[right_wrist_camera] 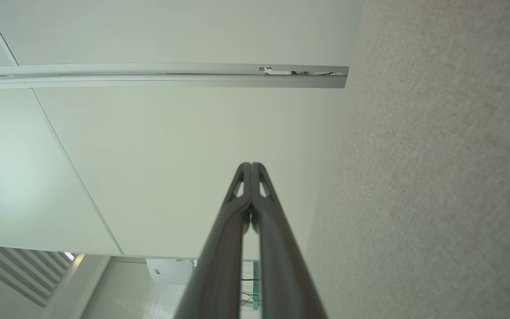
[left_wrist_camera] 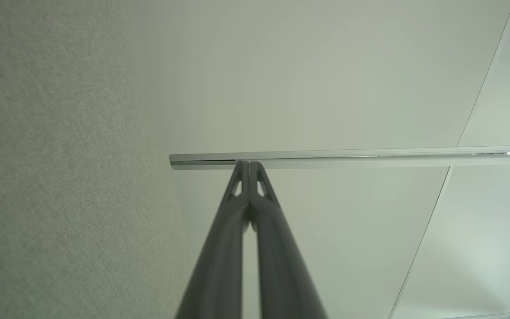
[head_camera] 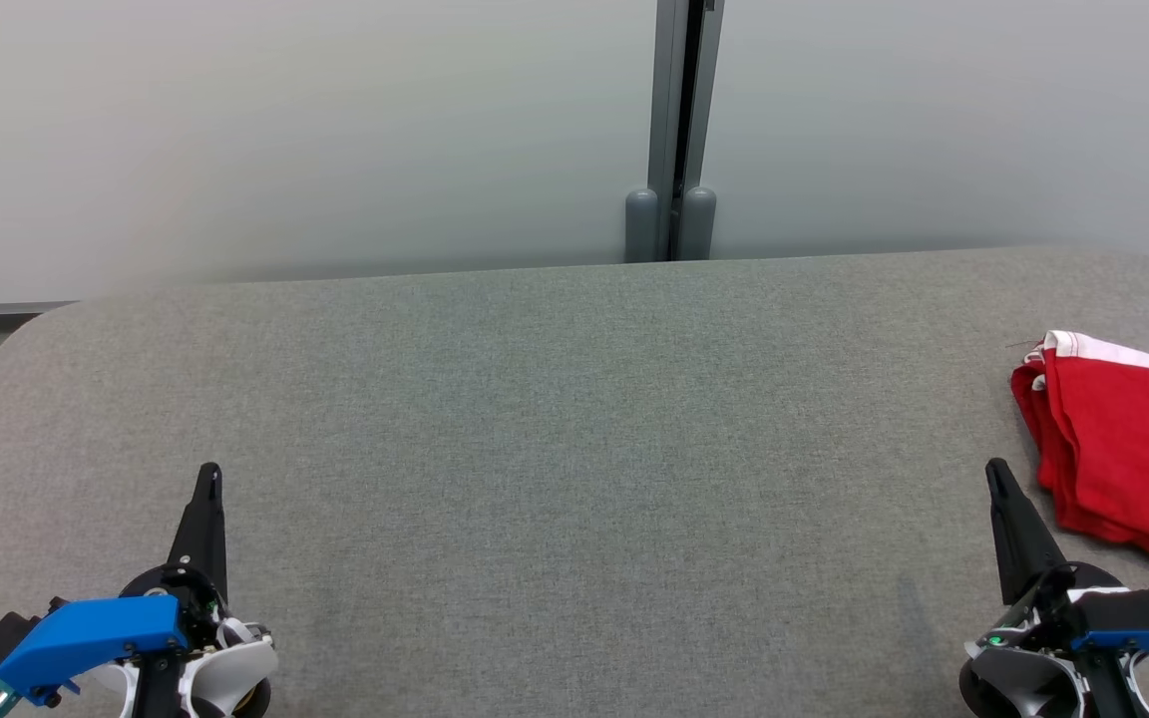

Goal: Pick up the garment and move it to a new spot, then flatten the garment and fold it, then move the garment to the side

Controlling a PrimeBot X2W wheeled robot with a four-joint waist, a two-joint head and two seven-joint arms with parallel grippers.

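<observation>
A red garment [head_camera: 1128, 439] with a white band along its top edge lies folded at the right edge of the grey table [head_camera: 574, 419], partly cut off by the frame. My right gripper [head_camera: 996, 471] stands just left of it near the front edge, shut and holding nothing. Far across the table at the lower left, my left gripper [head_camera: 208, 472] is shut and empty too. In the left wrist view the left gripper [left_wrist_camera: 249, 164] has its tips pressed together, and in the right wrist view the right gripper [right_wrist_camera: 250, 165] looks the same.
A pale wall rises behind the table, with a grey vertical post [head_camera: 679, 130] at its middle. The table has rounded corners at the far left and far right. Wide bare fabric stretches between the two grippers.
</observation>
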